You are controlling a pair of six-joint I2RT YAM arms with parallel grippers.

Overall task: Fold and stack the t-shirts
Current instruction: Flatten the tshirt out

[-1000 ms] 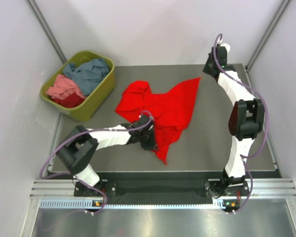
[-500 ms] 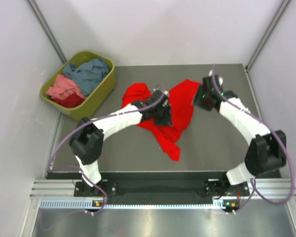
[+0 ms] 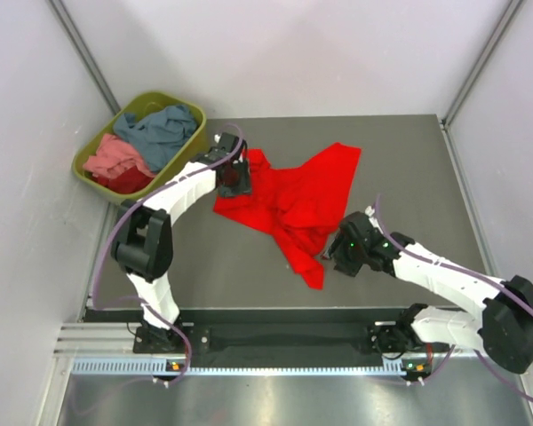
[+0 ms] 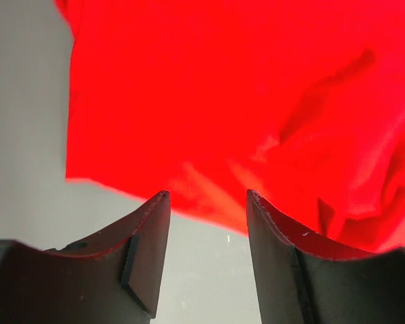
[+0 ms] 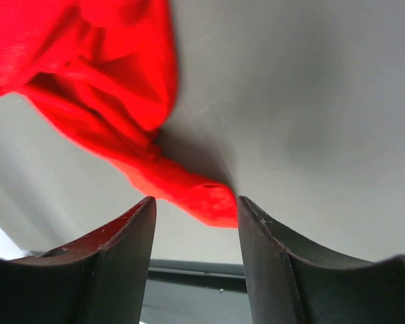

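Observation:
A bright red t-shirt (image 3: 293, 197) lies crumpled and partly spread in the middle of the table. My left gripper (image 3: 234, 180) hovers at its left edge, open and holding nothing. In the left wrist view the red t-shirt (image 4: 243, 101) ends just ahead of the gripper (image 4: 208, 196). My right gripper (image 3: 336, 257) is low beside the shirt's narrow near tail (image 3: 312, 271), also open. In the right wrist view the tail's tip (image 5: 206, 197) lies between the fingertips of the gripper (image 5: 196, 200), ungripped. More t-shirts lie in the tub: slate blue-grey (image 3: 164, 131), salmon pink (image 3: 114, 158) and darker red (image 3: 130, 181).
The olive-green tub (image 3: 171, 185) stands off the table's far left corner. Grey table surface (image 3: 409, 177) shows to the right of the shirt. White walls enclose the table on three sides, and a metal rail (image 3: 293, 342) runs along the near edge by the arm bases.
The left gripper let go of the shirt and moved to its left edge, opening. The right arm swung from the far right down to the shirt's near tail. The shirt's near tail shifted right.

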